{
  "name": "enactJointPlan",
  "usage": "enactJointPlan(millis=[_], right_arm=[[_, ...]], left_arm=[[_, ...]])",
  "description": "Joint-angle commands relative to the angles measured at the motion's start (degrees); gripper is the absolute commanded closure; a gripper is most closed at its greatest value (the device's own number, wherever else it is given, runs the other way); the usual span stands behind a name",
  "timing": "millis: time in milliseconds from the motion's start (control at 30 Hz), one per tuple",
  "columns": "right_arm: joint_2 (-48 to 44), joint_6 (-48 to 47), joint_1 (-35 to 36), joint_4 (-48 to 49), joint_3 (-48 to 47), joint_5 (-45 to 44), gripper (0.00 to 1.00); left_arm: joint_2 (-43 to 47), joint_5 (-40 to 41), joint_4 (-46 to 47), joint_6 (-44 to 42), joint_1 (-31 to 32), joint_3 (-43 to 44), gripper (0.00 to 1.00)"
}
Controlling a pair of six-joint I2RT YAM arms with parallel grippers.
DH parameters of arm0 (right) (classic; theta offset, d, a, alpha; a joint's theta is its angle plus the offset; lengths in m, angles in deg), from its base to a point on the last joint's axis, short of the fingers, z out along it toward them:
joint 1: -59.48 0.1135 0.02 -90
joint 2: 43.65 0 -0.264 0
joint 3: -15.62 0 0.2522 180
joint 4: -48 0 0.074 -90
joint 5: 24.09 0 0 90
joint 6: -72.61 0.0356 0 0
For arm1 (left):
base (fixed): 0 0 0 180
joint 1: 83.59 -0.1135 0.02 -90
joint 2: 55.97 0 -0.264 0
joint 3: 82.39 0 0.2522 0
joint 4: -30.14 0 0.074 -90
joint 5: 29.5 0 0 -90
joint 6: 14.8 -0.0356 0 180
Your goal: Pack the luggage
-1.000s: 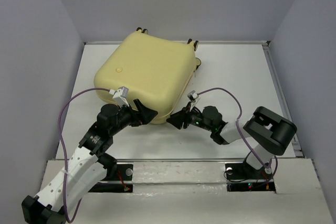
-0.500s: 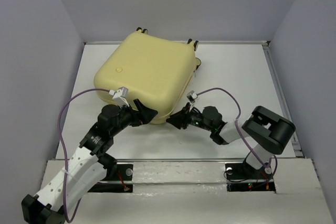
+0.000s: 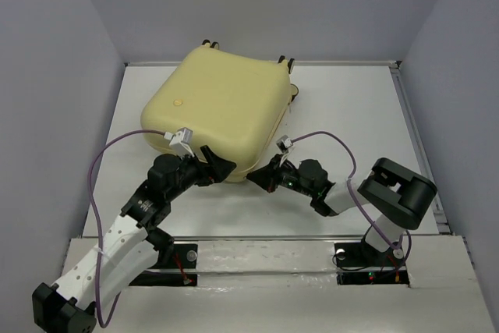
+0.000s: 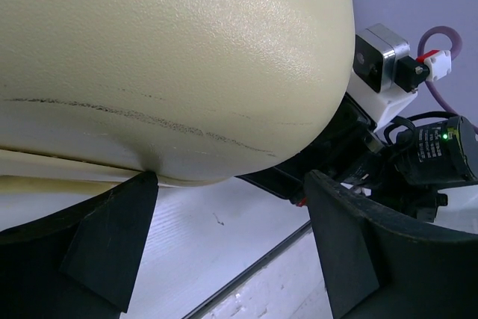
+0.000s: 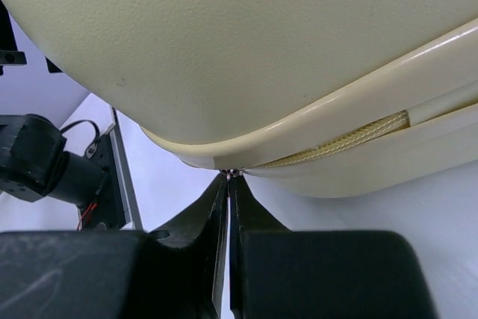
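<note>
The luggage (image 3: 218, 111) is a pale-yellow hard-shell suitcase lying flat on the white table, lid down, with its round emblem (image 3: 178, 103) on top and its wheels (image 3: 285, 62) at the far side. My left gripper (image 3: 222, 168) is open at the suitcase's near corner; in the left wrist view the shell (image 4: 172, 57) bulges just above my spread fingers (image 4: 112, 237). My right gripper (image 3: 253, 179) is shut at the same corner. In the right wrist view its tips (image 5: 233, 178) pinch a small metal zipper pull (image 5: 234, 173) at the seam of the luggage (image 5: 246, 42), where a woven zipper strip (image 5: 343, 140) shows.
Grey walls close in the table (image 3: 351, 115) on the left, back and right. A raised rail (image 3: 421, 138) runs along the right edge. The arm bases sit on the near ledge (image 3: 265, 259). The two grippers are close together at the suitcase's near corner.
My right gripper has edged a little left along the suitcase's near edge and has closed. My left arm has shifted slightly. The suitcase has hardly moved.
</note>
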Motion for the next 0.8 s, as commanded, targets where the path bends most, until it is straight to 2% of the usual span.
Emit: enactJointPlan(millis=[0,133,233,300,400,433,600,767], right_arm=[[-2.8,0.0,0.9,7.4,0.4,-2.3,0.93],[-10.7,-2.5,1.4,-7.6,1.7,-3.5,0.93],[-18.8,-5.8,2.8,-28.0,1.8,-5.4,0.93],[-23.0,-6.2,3.3,-36.1,1.2,-5.3,0.93],[-25.1,-6.0,7.3,-41.5,-0.5,-4.9,0.93],[-25.1,-5.6,10.7,-44.7,-1.7,-5.6,0.93],[-24.5,-0.2,19.0,-45.3,-2.1,-9.2,0.93],[-24.4,4.0,19.8,-34.4,0.1,-15.3,0.93]], left_arm=[[-2.7,2.1,9.3,-0.1,0.8,-0.4,0.09],[-7.7,3.0,13.3,-0.3,2.1,2.1,0.10],[-12.8,4.9,17.0,-0.6,4.9,5.0,0.11],[-17.7,6.5,19.2,-0.8,7.5,8.1,0.11],[-23.6,9.4,21.1,-1.1,10.5,13.0,0.11],[-26.2,10.1,21.8,-1.3,10.9,14.3,0.11],[-34.7,10.2,24.5,-2.0,12.0,23.0,0.11],[-43.9,10.0,25.2,-2.8,13.5,31.6,0.11]])
